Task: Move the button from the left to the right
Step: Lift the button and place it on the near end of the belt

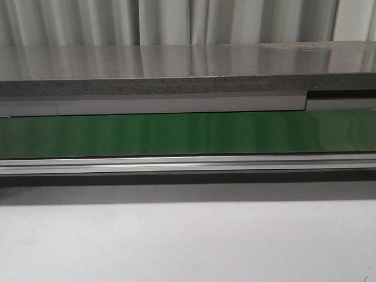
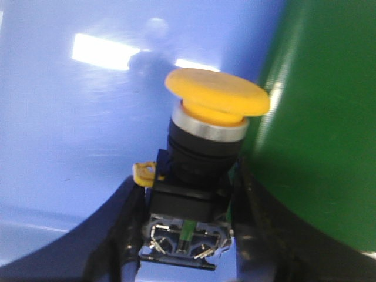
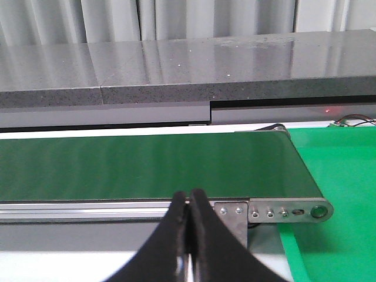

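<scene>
In the left wrist view my left gripper is shut on the button. The black fingers press the black blocky body from both sides. Its round yellow-orange cap points away from the wrist, over a blue surface beside a green one. Clear and green parts with metal contacts show at the button's base. My right gripper is shut and empty, its tips together in front of the green conveyor belt. Neither gripper shows in the front view.
The green conveyor belt runs across the front view with an aluminium rail along its near side and a grey stone-like counter behind. The belt's end roller bracket and a green mat lie at the right of the right wrist view.
</scene>
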